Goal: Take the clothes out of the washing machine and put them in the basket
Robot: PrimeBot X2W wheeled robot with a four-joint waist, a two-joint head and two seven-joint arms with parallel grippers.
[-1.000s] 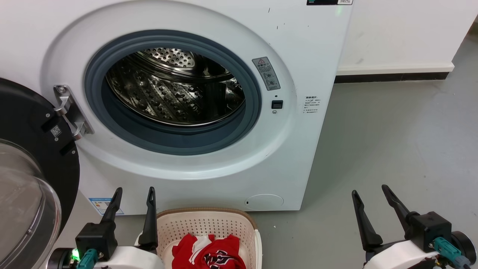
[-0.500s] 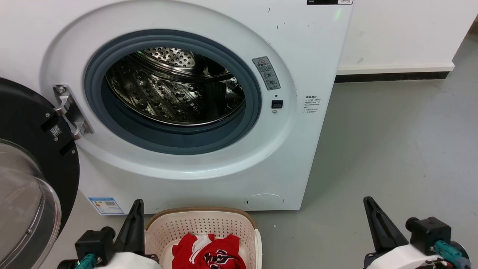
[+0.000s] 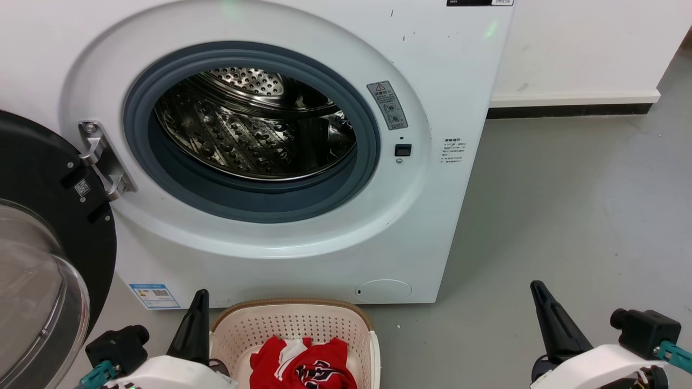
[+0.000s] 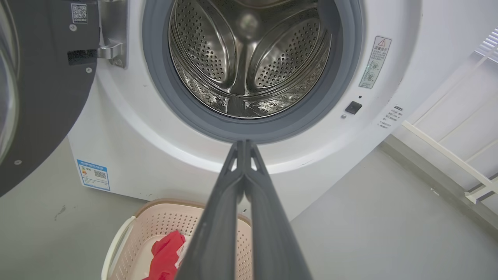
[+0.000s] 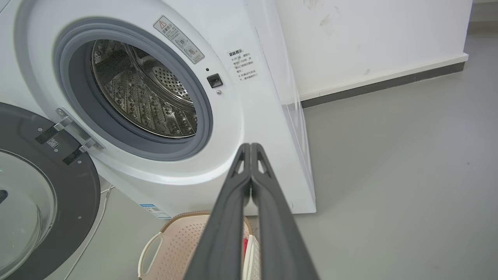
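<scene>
Grey floor (image 3: 567, 216) carries the whole scene. Nearest, the left pincer (image 4: 244, 144) and right pincer (image 5: 250, 146) each have their fingers pressed together, gripping nothing. The left sits just beside the basket (image 3: 294, 309), the right well apart from it over bare floor. The clothes (image 3: 303, 364) lie bunched inside the basket, red with white patches and a black-and-white print I cannot read. Just behind stands the washer (image 3: 432, 81), its door (image 3: 48, 178) open wide to the left, and the drum (image 3: 254, 135) shows only bare steel.

So the job looks finished, and the step in hand is probably a last check. To do it well, look low: the grey seal (image 3: 254, 202) hides the drum's front lip from the head view, though the left wrist view sees down to bare metal there. Any arm move should avoid the basket rim and the door.

Writing: a warning sticker (image 3: 387, 105) with a red triangle, printed lines (image 3: 451, 151) beside the latch (image 3: 402, 149), a blue-edged label (image 3: 154, 295) and a door tag (image 3: 82, 187), both with QR codes. All of it is too small to read.
</scene>
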